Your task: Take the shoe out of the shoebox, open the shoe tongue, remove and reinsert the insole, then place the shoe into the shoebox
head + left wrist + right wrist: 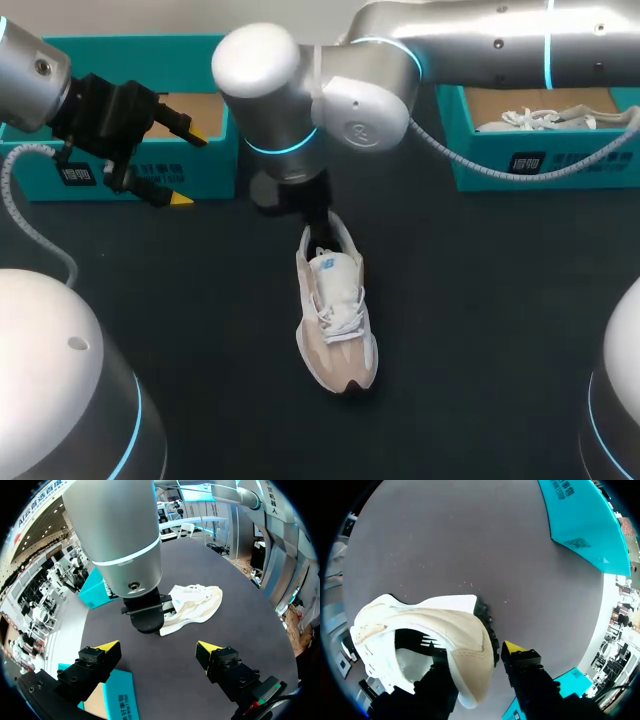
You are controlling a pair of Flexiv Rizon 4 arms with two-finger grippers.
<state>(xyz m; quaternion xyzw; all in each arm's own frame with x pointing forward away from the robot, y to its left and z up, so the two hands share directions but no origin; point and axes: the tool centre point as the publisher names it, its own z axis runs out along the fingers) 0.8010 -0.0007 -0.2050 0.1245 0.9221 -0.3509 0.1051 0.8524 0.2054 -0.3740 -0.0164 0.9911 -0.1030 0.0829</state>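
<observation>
My right hand [476,656] is clamped on the heel of the shoe [335,310], which stands on the bench [480,300]; my left hand [156,647] hangs wide open. The taking-out looks done to me, so next the tongue needs pulling open while I steady the heel.

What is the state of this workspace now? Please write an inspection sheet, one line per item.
Surface: dark table.
Job's things: shoe stands on its sole at the table's middle, out of the box; left shoebox open, bare cardboard floor showing.
Clutter: second shoebox at the right, with another shoe inside.
Grippers: left gripper open, above the left shoebox's front; right gripper shut on the shoe's heel wall, one finger inside, one outside.
Cables: grey hose loops beside my left arm; second hose hangs before the second shoebox.
Surroundings: busy hall with other robots and people.
</observation>
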